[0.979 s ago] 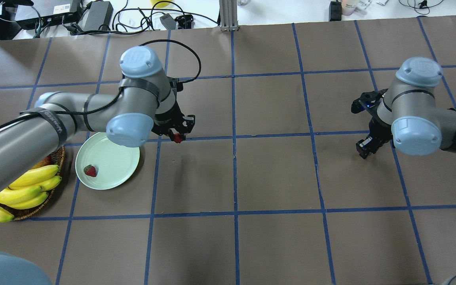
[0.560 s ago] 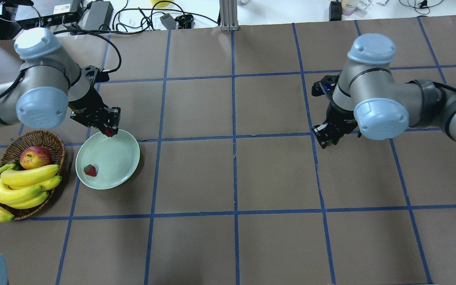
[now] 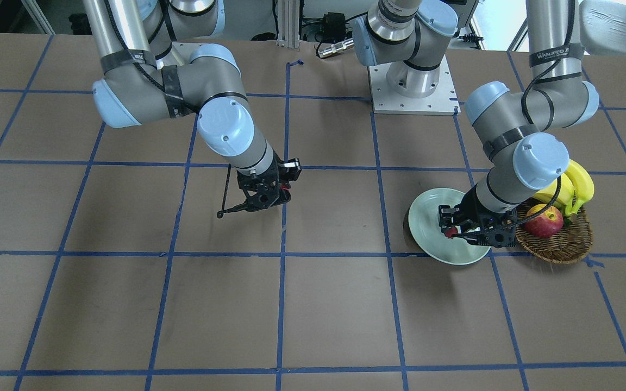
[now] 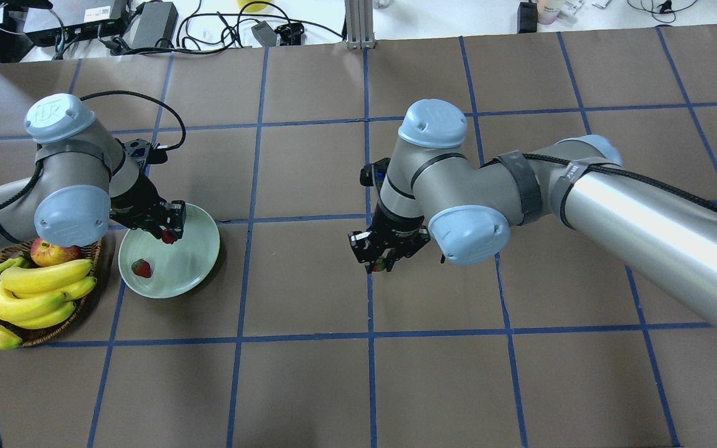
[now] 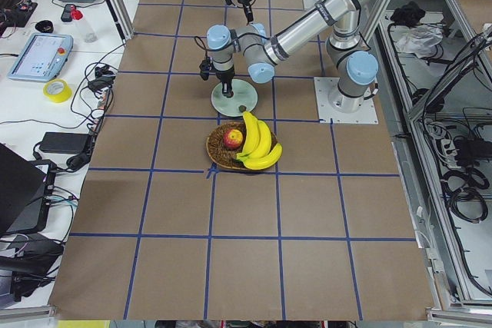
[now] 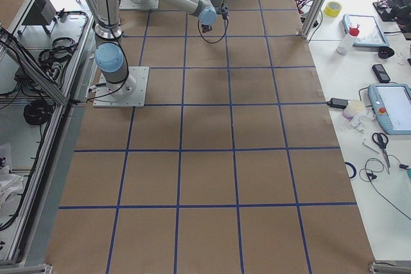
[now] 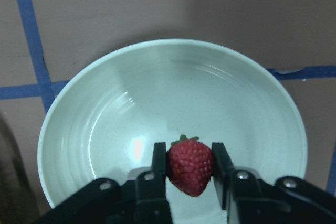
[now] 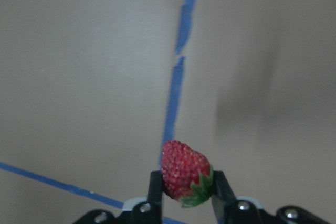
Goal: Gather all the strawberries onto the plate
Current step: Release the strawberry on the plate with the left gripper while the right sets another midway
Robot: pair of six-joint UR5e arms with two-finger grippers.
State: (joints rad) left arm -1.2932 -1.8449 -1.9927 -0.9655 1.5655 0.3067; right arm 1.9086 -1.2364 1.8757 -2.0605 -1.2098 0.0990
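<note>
A robotics lab. 2 industrial arms (image 4: 645, 211) stand bolted on base plates (image 3: 443, 103) to a table (image 4: 302, 386) papered brown and gridded with blue tape (image 4: 371, 386). Well beyond the left gripper (image 4: 169, 235), past the table's far edge, lie power bricks (image 4: 154, 23). Far out from the right gripper (image 4: 378, 264), a white bench (image 6: 359, 62) holds teach pendants (image 6: 392, 107), scissors (image 6: 379, 140) and tape rolls (image 6: 332, 8); aluminium posts (image 4: 358, 25) and cable coils (image 6: 33, 112) edge the cell.

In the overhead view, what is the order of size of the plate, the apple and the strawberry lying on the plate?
Largest: the plate.
Then the apple, though the left arm hides part of it.
Smallest: the strawberry lying on the plate.
</note>
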